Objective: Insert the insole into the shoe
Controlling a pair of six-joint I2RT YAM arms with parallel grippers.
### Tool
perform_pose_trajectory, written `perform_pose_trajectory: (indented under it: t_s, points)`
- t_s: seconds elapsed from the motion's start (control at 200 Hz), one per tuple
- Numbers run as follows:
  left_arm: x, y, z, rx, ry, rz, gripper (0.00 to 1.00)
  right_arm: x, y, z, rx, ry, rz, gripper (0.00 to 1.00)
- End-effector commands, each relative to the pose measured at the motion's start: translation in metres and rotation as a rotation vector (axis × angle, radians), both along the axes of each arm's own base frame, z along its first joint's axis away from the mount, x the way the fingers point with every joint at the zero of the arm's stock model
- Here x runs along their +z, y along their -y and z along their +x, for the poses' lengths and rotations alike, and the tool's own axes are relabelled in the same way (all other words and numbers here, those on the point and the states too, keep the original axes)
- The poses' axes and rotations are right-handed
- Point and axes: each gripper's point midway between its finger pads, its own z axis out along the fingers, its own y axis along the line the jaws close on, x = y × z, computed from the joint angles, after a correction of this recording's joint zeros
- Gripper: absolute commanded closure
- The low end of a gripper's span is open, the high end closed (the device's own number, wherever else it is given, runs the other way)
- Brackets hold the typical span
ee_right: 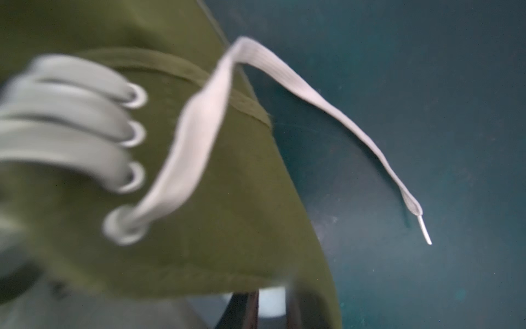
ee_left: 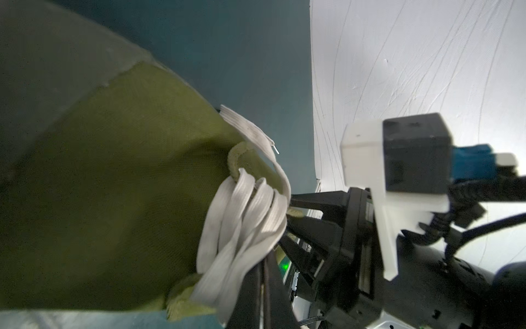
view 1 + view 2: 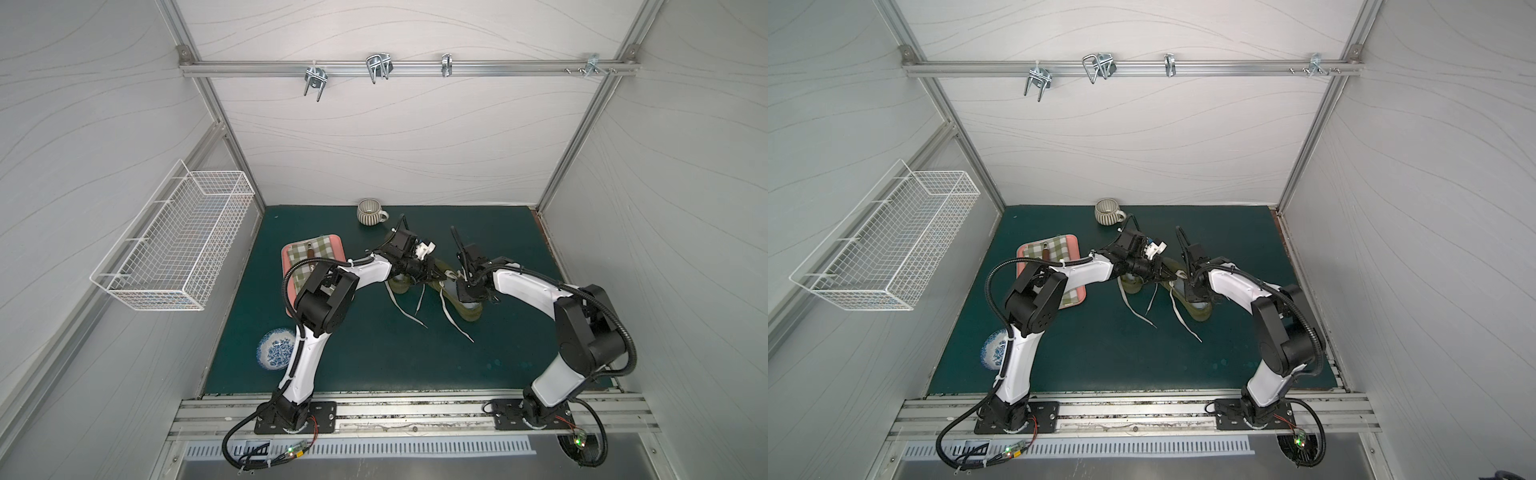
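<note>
An olive green shoe [image 3: 468, 316] with loose white laces [image 3: 451, 322] lies mid-mat between my arms. A pale blue insole [image 3: 472, 306] shows inside its heel opening. My left gripper [image 3: 440, 274] is shut at the laced front of the shoe [image 2: 113, 185]. In the left wrist view its fingertips [image 2: 263, 273] vanish under the laces [image 2: 250, 216]. My right gripper [image 3: 467, 296] reaches down into the shoe's opening. In the right wrist view its fingers [image 1: 247, 310] stand close together under the collar [image 1: 227, 228], with the pale insole [image 1: 270, 302] between them.
A striped cup [image 3: 371, 212] stands at the back. A pink tray [image 3: 291, 253] with a checked cloth lies under my left arm. A blue-and-white plate [image 3: 274, 349] sits front left. A wire basket [image 3: 174, 245] hangs on the left wall.
</note>
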Motion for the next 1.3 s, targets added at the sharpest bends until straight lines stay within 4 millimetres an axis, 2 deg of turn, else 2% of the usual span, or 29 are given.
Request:
perform_pose_trajectory:
  t_s: [0.0, 0.07, 0.165, 0.28, 0.435, 0.55, 0.7, 0.805, 0.91, 0.995, 1.045, 1.22, 1.295]
  points:
    - [0.009, 0.002, 0.004, 0.030, 0.011, -0.003, 1.00, 0.035, -0.015, 0.006, 0.058, 0.075, 0.000, 0.80]
    - [0.009, 0.003, 0.005, 0.026, 0.008, -0.006, 1.00, 0.045, -0.017, 0.004, 0.057, 0.094, -0.009, 0.79]
    - [0.009, 0.001, 0.004, 0.030, 0.014, -0.004, 1.00, 0.045, -0.018, 0.001, 0.049, 0.096, 0.013, 0.79]
    - [0.011, 0.001, 0.003, 0.029, 0.015, -0.010, 1.00, 0.030, -0.023, 0.002, 0.087, 0.072, 0.020, 0.80]
    - [0.010, 0.001, 0.002, 0.031, 0.011, -0.015, 1.00, 0.004, -0.011, 0.012, 0.029, 0.012, 0.065, 0.82]
    - [0.010, 0.000, 0.002, 0.035, 0.011, -0.017, 1.00, -0.007, -0.004, 0.019, 0.014, 0.001, 0.076, 0.86]
    - [0.010, 0.001, 0.002, 0.034, 0.008, -0.020, 1.00, 0.007, -0.003, 0.019, 0.046, 0.024, 0.032, 0.96]
    - [0.012, 0.001, 0.002, 0.035, 0.009, -0.022, 1.00, 0.012, 0.001, 0.021, 0.016, 0.057, 0.038, 0.98]
    - [0.011, 0.001, 0.001, 0.033, 0.007, -0.022, 1.00, -0.012, 0.008, 0.028, -0.017, 0.025, 0.024, 1.00]
    - [0.010, 0.001, 0.002, 0.036, 0.004, -0.021, 1.00, -0.030, 0.002, 0.025, -0.006, -0.072, 0.058, 1.00]
    - [0.012, 0.001, 0.002, 0.040, 0.003, -0.026, 1.00, -0.023, -0.003, 0.023, 0.020, -0.072, 0.049, 1.00]
    - [0.014, 0.001, 0.004, 0.048, 0.008, -0.036, 1.00, 0.034, -0.018, 0.016, 0.098, 0.057, -0.030, 1.00]
    - [0.014, 0.002, 0.004, 0.049, 0.006, -0.040, 1.00, 0.044, -0.022, 0.013, 0.108, 0.077, -0.046, 1.00]
